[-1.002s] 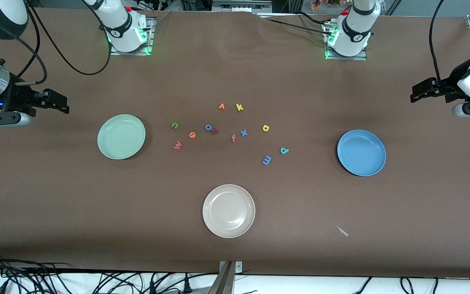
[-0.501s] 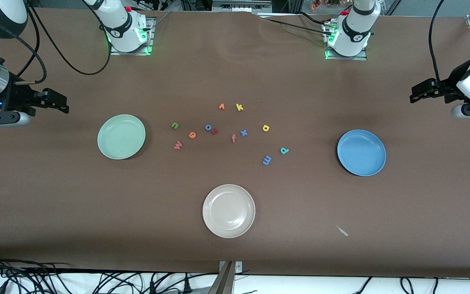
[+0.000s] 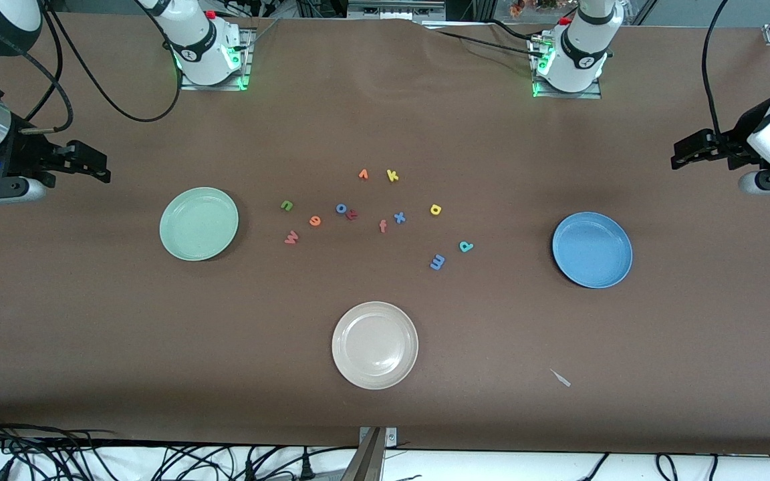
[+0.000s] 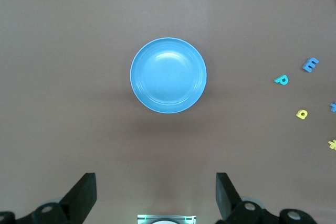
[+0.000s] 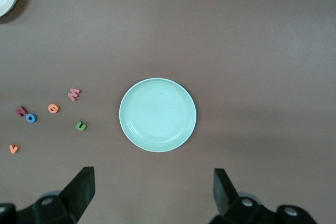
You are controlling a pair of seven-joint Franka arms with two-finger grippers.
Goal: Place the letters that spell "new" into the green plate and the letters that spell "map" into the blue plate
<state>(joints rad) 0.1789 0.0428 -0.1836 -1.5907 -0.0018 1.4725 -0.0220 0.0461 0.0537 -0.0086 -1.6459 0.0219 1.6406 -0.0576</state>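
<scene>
- The round pale mint-green plate (image 3: 199, 223) lies on the brown table (image 3: 385, 414) toward the right arm's end; nothing is in it.
- The round medium-blue plate (image 3: 592, 249) lies toward the left arm's end, also with nothing in it.
- Between the two plates the small foam letters are scattered. The green n (image 3: 287, 205), the orange e (image 3: 315, 221) and the red-pink w (image 3: 291, 236) lie close together, nearest to the green plate.
- The yellow a (image 3: 435, 209), the teal p (image 3: 466, 246) and the blue m (image 3: 437, 262) lie nearer to the blue plate; the m is nearest to the front camera.
- Other letters in the middle: a blue o (image 3: 341, 208) touching a dark red letter (image 3: 352, 214), a pink f (image 3: 382, 226), a blue x (image 3: 399, 217), an orange v (image 3: 363, 174) and a yellow k (image 3: 392, 175).
- A round cream-white plate (image 3: 375, 345) lies nearer to the front camera than all letters.
- The right gripper (image 3: 94, 167) hangs above the table's edge at its own end, fingers wide apart, holding nothing.
- The left gripper (image 3: 686, 152) hangs above the table's edge at its end, fingers also apart and empty.
- No brand or label can be read.
</scene>
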